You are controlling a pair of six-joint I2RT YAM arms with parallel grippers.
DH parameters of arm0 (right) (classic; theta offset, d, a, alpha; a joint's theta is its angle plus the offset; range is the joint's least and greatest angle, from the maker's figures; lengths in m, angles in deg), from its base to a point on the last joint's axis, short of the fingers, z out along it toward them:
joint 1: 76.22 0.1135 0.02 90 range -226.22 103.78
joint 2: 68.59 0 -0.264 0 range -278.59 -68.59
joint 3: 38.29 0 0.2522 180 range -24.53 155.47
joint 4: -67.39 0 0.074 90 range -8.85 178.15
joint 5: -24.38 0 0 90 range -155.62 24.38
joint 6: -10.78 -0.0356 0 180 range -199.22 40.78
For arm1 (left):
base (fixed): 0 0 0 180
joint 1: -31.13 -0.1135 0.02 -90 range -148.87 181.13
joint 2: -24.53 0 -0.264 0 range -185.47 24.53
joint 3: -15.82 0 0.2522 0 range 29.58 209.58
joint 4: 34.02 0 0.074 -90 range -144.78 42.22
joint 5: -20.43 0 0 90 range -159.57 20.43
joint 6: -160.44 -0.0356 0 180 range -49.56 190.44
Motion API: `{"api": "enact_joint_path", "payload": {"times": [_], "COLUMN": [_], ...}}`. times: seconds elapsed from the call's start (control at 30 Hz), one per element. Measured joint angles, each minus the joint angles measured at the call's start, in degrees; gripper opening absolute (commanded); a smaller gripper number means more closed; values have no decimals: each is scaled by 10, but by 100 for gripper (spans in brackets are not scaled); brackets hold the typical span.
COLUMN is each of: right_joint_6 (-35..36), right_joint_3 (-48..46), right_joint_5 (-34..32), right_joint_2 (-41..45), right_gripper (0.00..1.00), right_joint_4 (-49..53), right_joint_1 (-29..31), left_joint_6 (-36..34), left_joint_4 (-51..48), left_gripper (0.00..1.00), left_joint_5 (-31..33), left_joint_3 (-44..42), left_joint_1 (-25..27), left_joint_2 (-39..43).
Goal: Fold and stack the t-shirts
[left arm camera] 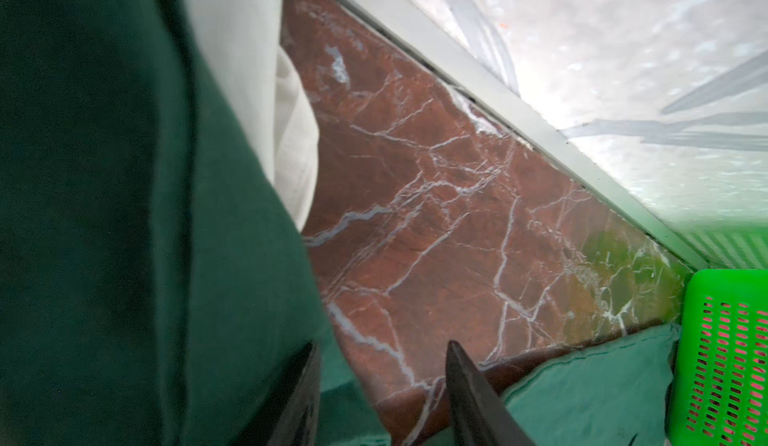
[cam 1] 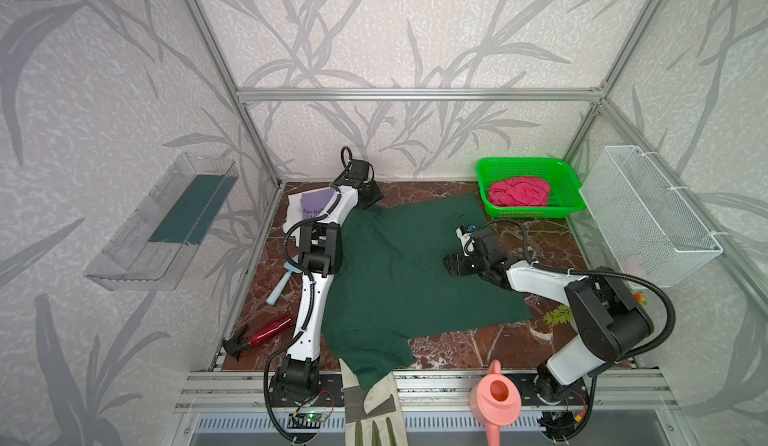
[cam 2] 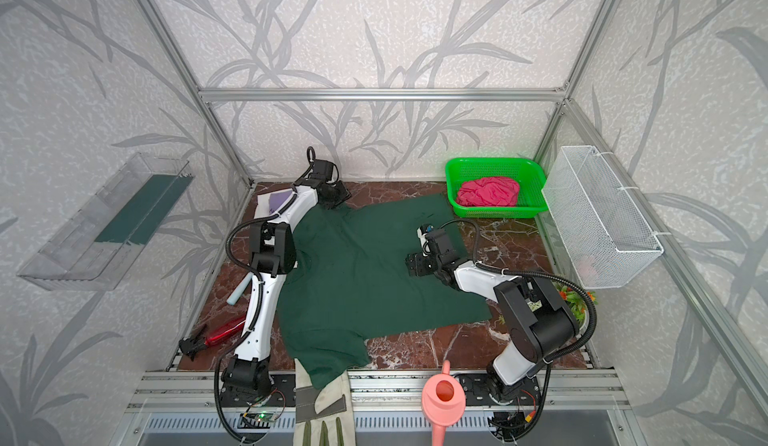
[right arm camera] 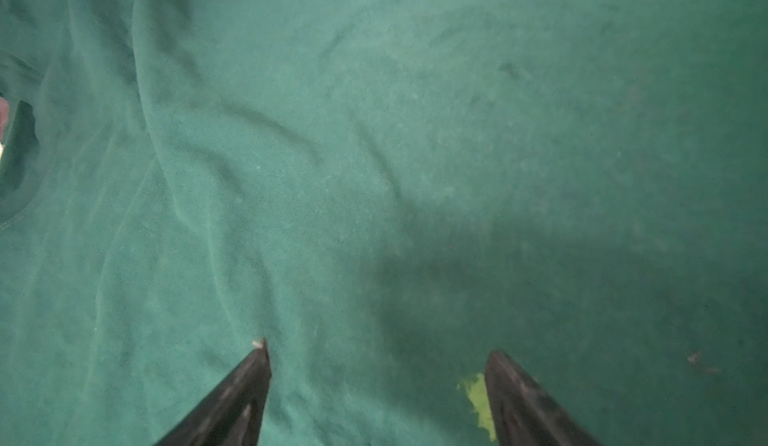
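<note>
Green t-shirt [cam 1: 399, 265] spread, lilac t-shirt [cam 1: 312, 199] half hidden behind left arm [cam 1: 343, 207]

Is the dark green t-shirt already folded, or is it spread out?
Spread out: the dark green t-shirt lies flat, its sleeve extended at the front.

Right fingers [right arm camera: 232, 402] wide apart; left fingers [left arm camera: 469, 394] seemingly part-open

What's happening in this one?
Two robot arms are working on a plain dark green cotton t-shirt spread out on the brown marble table. The left hand, open, is at the shirt's far left corner, beside a folded lilac t-shirt lying on a white one. The right hand hovers open over the shirt's middle. A crumpled pink-red t-shirt lies in the bright green plastic basket.
</note>
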Motion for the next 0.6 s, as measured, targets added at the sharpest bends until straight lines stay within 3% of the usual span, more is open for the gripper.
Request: {"api": "enact_joint_path", "payload": {"times": [0.23,0.6], "right_joint_6": [-2,-5], "right_joint_3": [0,0], "right_joint_5": [9,13], "right_joint_2": [-14,-16], "right_gripper": [82,82], "right_joint_4": [-12,-14], "right_joint_1": [0,0], "left_joint_6": [-30,-35], "left_joint_4": [11,7], "left_gripper": [48,42], "left_joint_5": [41,78], "left_joint_3": [-134,-180], "left_joint_1": [11,6], "left_joint_2": [94,122]}}
